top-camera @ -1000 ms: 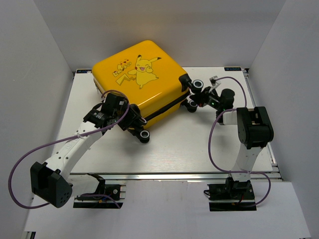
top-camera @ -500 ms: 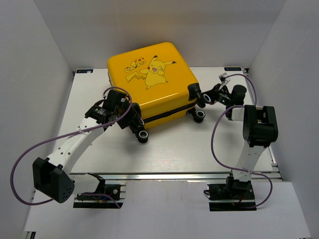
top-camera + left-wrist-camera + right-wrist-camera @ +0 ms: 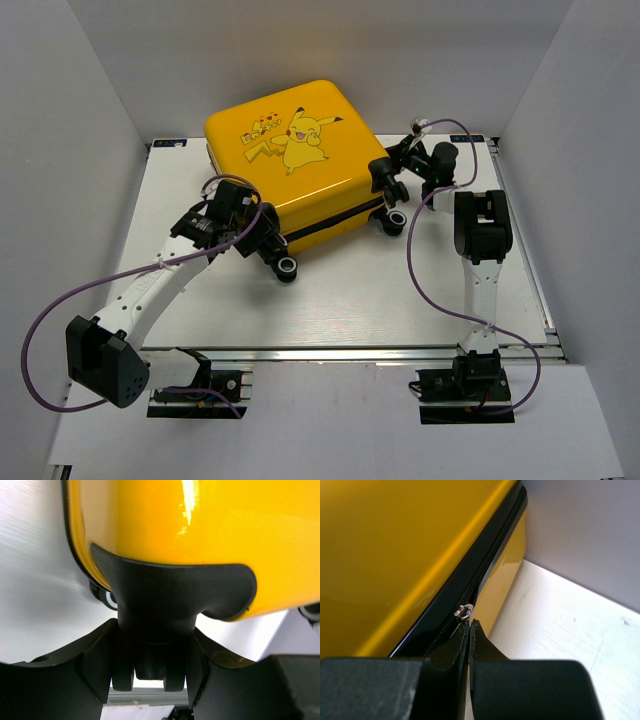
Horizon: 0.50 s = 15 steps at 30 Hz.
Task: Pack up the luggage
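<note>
The luggage (image 3: 300, 160) is a bright yellow hard-shell suitcase with a Pikachu print. It lies closed and flat at the back middle of the table. My left gripper (image 3: 262, 240) is at its near-left corner, shut on a black wheel mount (image 3: 165, 595); the fingers clamp the caster from both sides (image 3: 150, 675). My right gripper (image 3: 400, 165) is at the luggage's right side. In the right wrist view its jaws (image 3: 470, 630) are pressed together on the small metal zipper pull (image 3: 464, 612) of the black zipper trim (image 3: 485, 565).
Two small wheels stick out from the luggage's near side, one by my left gripper (image 3: 288, 268) and one on the right (image 3: 397, 221). White walls enclose the white table (image 3: 380, 300) at left, back and right.
The luggage swung right, then back toward the left and rear. My right gripper moved toward the back along the zipper side. My left gripper kept its hold on the wheel.
</note>
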Each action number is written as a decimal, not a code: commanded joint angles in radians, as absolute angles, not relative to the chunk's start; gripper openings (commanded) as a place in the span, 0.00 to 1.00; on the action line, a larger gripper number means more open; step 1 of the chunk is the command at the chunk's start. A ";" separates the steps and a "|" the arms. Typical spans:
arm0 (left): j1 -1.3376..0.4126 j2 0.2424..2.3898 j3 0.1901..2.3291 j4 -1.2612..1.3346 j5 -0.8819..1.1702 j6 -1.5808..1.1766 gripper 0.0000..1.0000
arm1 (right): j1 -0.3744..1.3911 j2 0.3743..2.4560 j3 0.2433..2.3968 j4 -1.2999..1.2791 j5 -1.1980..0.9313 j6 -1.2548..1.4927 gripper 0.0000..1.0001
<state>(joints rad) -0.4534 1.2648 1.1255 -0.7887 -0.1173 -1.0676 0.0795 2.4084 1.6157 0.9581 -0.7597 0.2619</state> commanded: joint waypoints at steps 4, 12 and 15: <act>-0.423 1.336 1.164 -1.253 -0.371 -0.967 0.35 | 0.089 2.121 1.244 1.282 -0.535 0.172 0.00; -0.433 1.419 1.509 -0.981 0.048 -0.493 0.98 | 0.224 1.633 0.660 1.279 -0.681 0.084 0.00; -0.457 1.456 1.581 -0.945 0.188 -0.383 0.98 | 0.297 1.505 0.546 1.201 -0.634 0.074 0.00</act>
